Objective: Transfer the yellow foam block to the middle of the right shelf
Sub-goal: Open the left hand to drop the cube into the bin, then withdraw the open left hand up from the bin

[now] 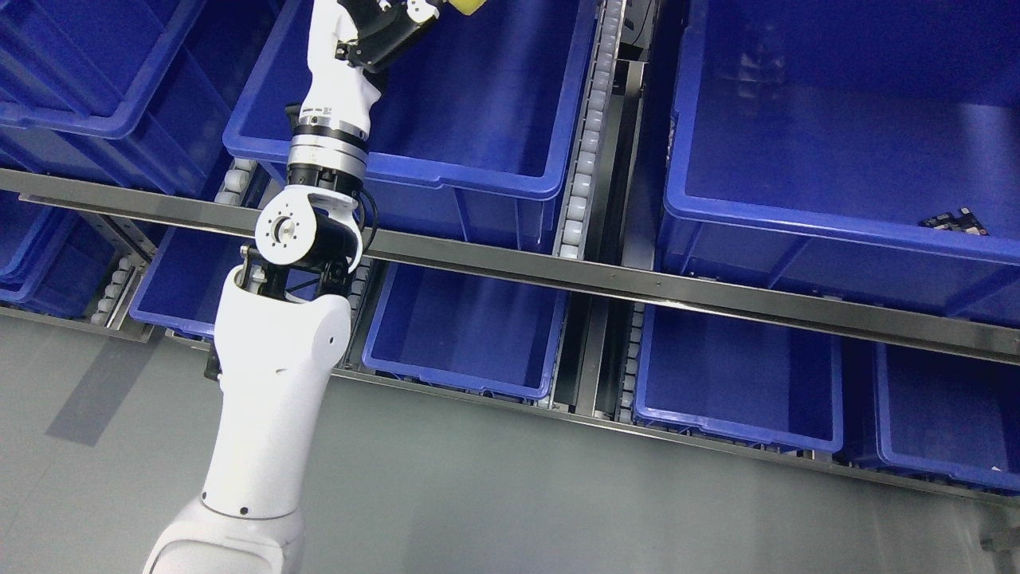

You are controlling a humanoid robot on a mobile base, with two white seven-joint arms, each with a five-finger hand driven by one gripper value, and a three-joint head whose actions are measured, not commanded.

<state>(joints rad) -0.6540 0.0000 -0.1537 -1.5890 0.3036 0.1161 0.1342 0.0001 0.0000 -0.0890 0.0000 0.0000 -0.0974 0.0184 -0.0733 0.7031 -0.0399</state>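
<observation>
We hold the yellow foam block (pixel 468 5) clamped in our left hand (pixel 398 24) at the top edge, with the target bin (pixel 837 215) below it.

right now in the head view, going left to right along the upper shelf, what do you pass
stacked bins → left arm reaching up with the yellow block at the top edge → middle bin → roller track → right bin, small dark item in its corner
</observation>
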